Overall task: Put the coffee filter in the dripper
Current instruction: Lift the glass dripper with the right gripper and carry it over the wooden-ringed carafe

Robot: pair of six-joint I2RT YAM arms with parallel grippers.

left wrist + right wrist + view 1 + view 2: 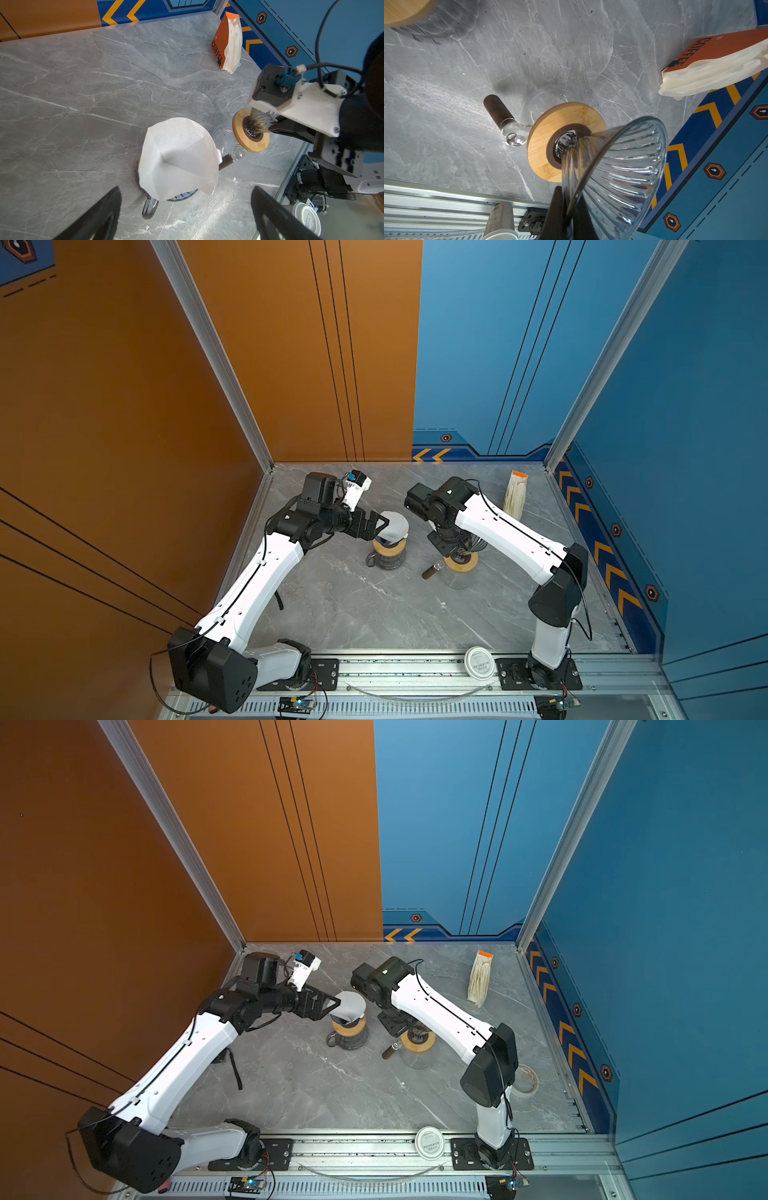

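Your left gripper (382,528) hovers with its black fingers (104,207) spread wide, just beside the coffee filter (178,158) — a creased white paper cone. It sits mouth-up in the dripper (389,548) with the round wooden collar, atop a smoky glass jug (390,563) in the far half of the grey marbled bench (83,93), left of its middle. Your right gripper (566,209) has its fingers pinched tight on the rim of a ribbed glass cone (623,166) — clear, with a bamboo ring (550,128). An orange filter pack (228,43) stands near the far right corner.
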